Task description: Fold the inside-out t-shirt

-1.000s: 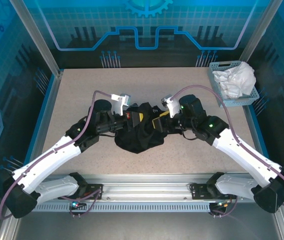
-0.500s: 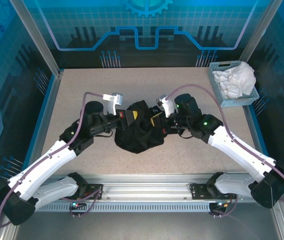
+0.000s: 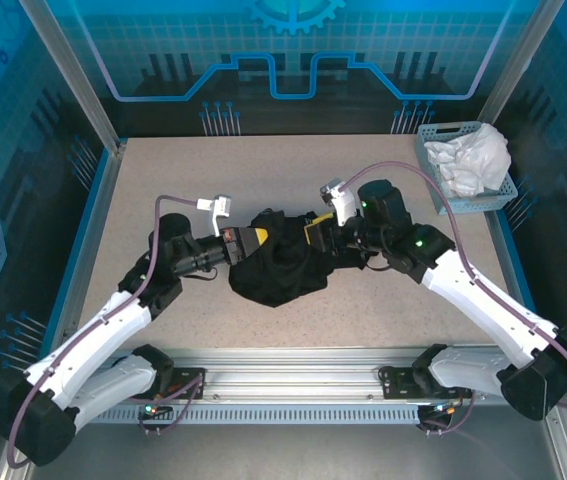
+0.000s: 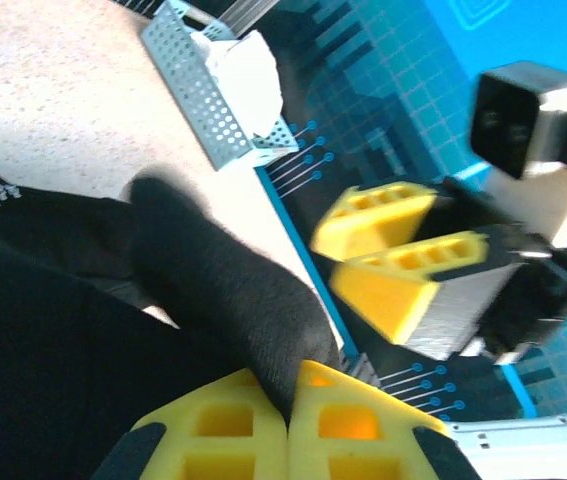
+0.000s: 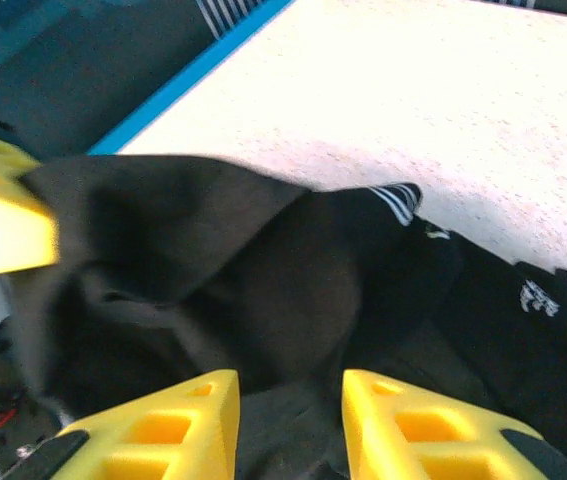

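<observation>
The inside-out t-shirt (image 3: 278,268) is soft, matt black cloth, creased; the bench (image 3: 263,170) is grainy, speckled and matt; the left gripper (image 4: 285,388) and right gripper (image 5: 291,382) are smooth yellow plastic; the perforated basket (image 4: 198,95) looks dull

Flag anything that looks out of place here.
The t-shirt lies bunched in a crumpled heap, not flat, with the left gripper pinching a fold. White cloth bulges over the basket rim.
</observation>
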